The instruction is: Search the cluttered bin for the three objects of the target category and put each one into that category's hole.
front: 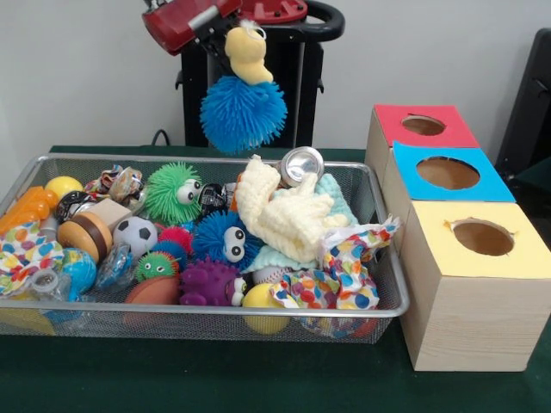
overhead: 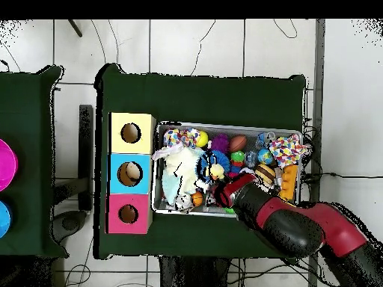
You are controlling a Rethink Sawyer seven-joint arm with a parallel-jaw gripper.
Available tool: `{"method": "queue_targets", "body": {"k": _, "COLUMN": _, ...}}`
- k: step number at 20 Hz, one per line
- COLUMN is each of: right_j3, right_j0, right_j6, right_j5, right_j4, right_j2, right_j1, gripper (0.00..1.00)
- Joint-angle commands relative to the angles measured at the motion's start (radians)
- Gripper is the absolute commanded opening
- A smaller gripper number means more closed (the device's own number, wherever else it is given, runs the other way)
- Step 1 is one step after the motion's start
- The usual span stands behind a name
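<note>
My gripper [front: 225, 36] is shut on a toy: a blue spiky ball [front: 243, 113] with a yellow head [front: 248, 53]. The toy hangs above the back rim of the wire-mesh bin [front: 207, 313], clear of the clutter. In the overhead view the gripper [overhead: 224, 189] is over the bin's [overhead: 224, 125] lower half, and the blue toy [overhead: 210, 166] shows beside it. The red-topped box's hole [front: 423, 126] is at the far right of the front view, behind the other two boxes. In the overhead view this hole [overhead: 128, 214] is left of the bin.
The blue-topped box [front: 448, 173] and the yellow-topped box [front: 482, 237] stand in a row beside the bin. The bin holds a green spiky ball [front: 170, 193], a blue spiky ball with eyes [front: 225, 238], a purple one [front: 209, 282], a soccer ball [front: 135, 235], a cream cloth [front: 277, 215] and several other toys.
</note>
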Motion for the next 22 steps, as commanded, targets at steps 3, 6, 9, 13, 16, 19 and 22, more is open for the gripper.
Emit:
{"method": "queue_targets", "body": {"k": 3, "right_j3": -0.074, "right_j0": 0.059, "right_j6": 0.08, "right_j5": -0.033, "right_j4": -0.056, "right_j2": -0.119, "right_j1": -0.072, "gripper": 0.0}}
{"method": "queue_targets", "body": {"k": 6, "right_j3": -0.084, "right_j0": 0.057, "right_j6": 0.067, "right_j5": -0.028, "right_j4": -0.062, "right_j2": -0.124, "right_j1": -0.091, "gripper": 0.0}}
{"method": "queue_targets", "body": {"k": 9, "right_j3": -0.093, "right_j0": 0.069, "right_j6": 0.061, "right_j5": -0.027, "right_j4": -0.069, "right_j2": -0.13, "right_j1": -0.11, "gripper": 0.0}}
{"method": "queue_targets", "body": {"k": 13, "right_j3": -0.096, "right_j0": 0.071, "right_j6": 0.044, "right_j5": -0.017, "right_j4": -0.073, "right_j2": -0.128, "right_j1": -0.117, "gripper": 0.0}}
{"method": "queue_targets", "body": {"k": 16, "right_j3": -0.095, "right_j0": 0.073, "right_j6": 0.035, "right_j5": -0.02, "right_j4": -0.078, "right_j2": -0.129, "right_j1": -0.122, "gripper": 0.0}}
{"method": "queue_targets", "body": {"k": 19, "right_j3": -0.091, "right_j0": 0.075, "right_j6": 0.034, "right_j5": -0.03, "right_j4": -0.085, "right_j2": -0.132, "right_j1": -0.129, "gripper": 1.0}}
{"method": "queue_targets", "body": {"k": 22, "right_j3": -0.091, "right_j0": 0.08, "right_j6": 0.037, "right_j5": -0.035, "right_j4": -0.087, "right_j2": -0.136, "right_j1": -0.135, "gripper": 1.0}}
